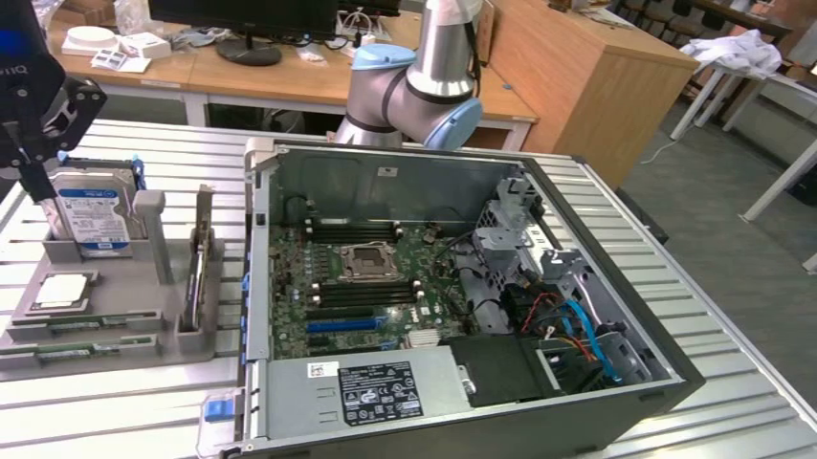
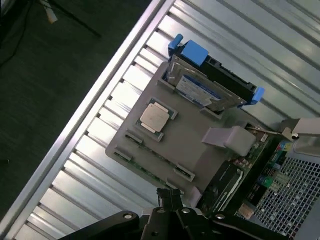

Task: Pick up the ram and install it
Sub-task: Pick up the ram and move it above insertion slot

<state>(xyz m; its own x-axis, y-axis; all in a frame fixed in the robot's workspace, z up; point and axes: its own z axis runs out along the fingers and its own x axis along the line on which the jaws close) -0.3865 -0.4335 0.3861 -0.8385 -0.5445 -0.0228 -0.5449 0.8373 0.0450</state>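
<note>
The ram is a thin green stick [image 1: 79, 328] lying flat in a slot along the front of the grey parts tray [image 1: 128, 335]; a second stick [image 1: 57, 352] lies just in front of it. The wrist view has the ram [image 2: 150, 161] along the tray's edge. My gripper [image 1: 38, 191] hangs above the tray's front part, high over the ram sticks. Its black fingers [image 2: 170, 199] are shut with nothing between them.
An open computer case [image 1: 613, 287] takes up the middle of the slatted metal table, with the motherboard [image 1: 358, 287] and its black memory slots [image 1: 364, 229] exposed. On the tray sit a silver processor [image 1: 64, 292] and an upright card [image 1: 198, 268].
</note>
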